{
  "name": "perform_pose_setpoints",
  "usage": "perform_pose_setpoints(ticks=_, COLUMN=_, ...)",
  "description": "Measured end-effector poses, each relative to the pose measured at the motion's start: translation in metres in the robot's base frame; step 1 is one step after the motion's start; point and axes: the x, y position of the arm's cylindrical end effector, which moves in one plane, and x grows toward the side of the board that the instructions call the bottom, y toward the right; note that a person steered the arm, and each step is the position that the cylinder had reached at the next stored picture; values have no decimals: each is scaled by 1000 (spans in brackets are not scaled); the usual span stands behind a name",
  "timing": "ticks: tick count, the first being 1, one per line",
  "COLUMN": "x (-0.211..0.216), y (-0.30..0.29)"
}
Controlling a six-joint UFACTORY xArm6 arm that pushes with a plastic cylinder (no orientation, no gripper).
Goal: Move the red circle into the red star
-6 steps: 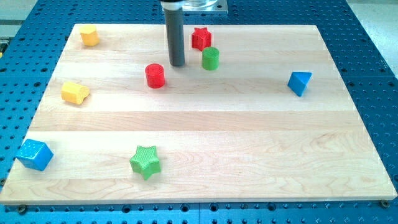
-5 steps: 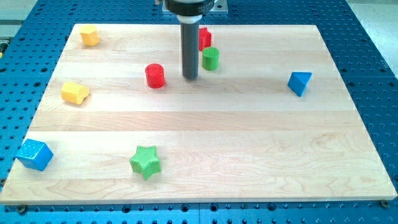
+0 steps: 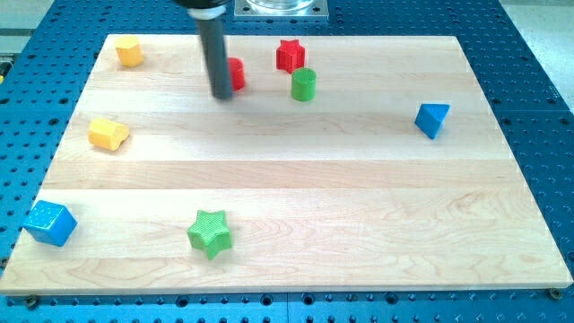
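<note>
The red circle stands near the view's top, partly hidden behind my rod. The red star lies to its right, a little higher, with a gap between them. My tip rests on the board just left of and below the red circle, touching or almost touching it. A green cylinder stands just below the red star.
A yellow block sits at the top left and another yellow block at the left. A blue cube is at the bottom left, a green star at the bottom, a blue triangular block at the right.
My tip swung from right of the red circle round to its lower left. The red circle moved up and a little right, closer to the red star.
</note>
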Motion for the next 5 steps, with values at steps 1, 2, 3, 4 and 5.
perform_pose_setpoints(ticks=1, x=20, y=-7)
perform_pose_setpoints(ticks=2, x=9, y=-20)
perform_pose_setpoints(ticks=3, x=-19, y=-21)
perform_pose_setpoints(ticks=4, x=-47, y=19)
perform_pose_setpoints(ticks=5, x=-35, y=24)
